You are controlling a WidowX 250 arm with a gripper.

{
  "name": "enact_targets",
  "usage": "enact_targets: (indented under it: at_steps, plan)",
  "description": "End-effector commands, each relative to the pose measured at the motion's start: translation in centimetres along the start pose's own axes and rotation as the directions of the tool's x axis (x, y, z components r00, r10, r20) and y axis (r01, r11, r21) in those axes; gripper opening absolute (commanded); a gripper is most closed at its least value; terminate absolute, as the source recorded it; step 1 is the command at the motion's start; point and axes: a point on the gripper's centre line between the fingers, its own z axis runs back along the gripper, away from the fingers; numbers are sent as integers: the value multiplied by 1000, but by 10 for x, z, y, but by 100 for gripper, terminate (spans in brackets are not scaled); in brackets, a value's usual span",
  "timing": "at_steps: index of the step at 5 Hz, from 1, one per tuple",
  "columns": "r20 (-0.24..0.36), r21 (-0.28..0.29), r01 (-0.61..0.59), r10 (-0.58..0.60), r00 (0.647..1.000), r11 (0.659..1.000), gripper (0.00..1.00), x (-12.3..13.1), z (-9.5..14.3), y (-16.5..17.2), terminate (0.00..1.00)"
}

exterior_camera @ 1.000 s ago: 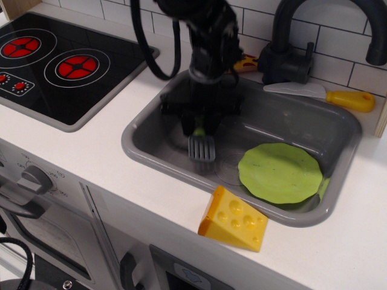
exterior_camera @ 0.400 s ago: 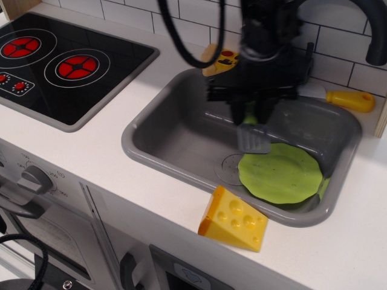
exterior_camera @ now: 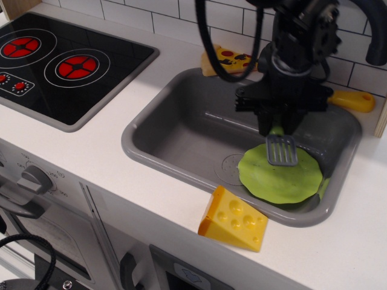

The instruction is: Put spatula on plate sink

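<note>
My gripper (exterior_camera: 277, 128) is shut on the lime-green handle of the spatula (exterior_camera: 281, 148). The slotted grey blade hangs down over the far part of the lime-green plate (exterior_camera: 279, 176); I cannot tell whether it touches the plate. The plate lies flat in the right half of the grey sink (exterior_camera: 175, 130). The round drain mark (exterior_camera: 230, 166) shows just left of the plate. The dark faucet (exterior_camera: 375, 36) arches over the sink's back right, partly hidden by my arm.
A yellow cheese wedge (exterior_camera: 233, 219) stands on the white counter in front of the sink. A yellow-handled toy knife (exterior_camera: 352, 100) lies behind the sink. A pizza slice (exterior_camera: 227, 60) lies at the sink's back edge. A black stovetop (exterior_camera: 60, 60) is at left.
My gripper has carried the spatula from the sink's left middle to the right and slightly up, over the plate. The pizza slice is now less hidden.
</note>
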Motion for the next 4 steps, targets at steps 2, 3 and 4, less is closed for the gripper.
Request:
enact_targets:
  at_steps: [2,3,4]
  plan:
    - [34,7,44,-44,998,999,0,-20,-1,8,0]
    - [12,19,25,-25,1000,999,100,-11,-4,2,0]
    - [21,12,29,-29,999,1000,100,-6,-3,-2,0]
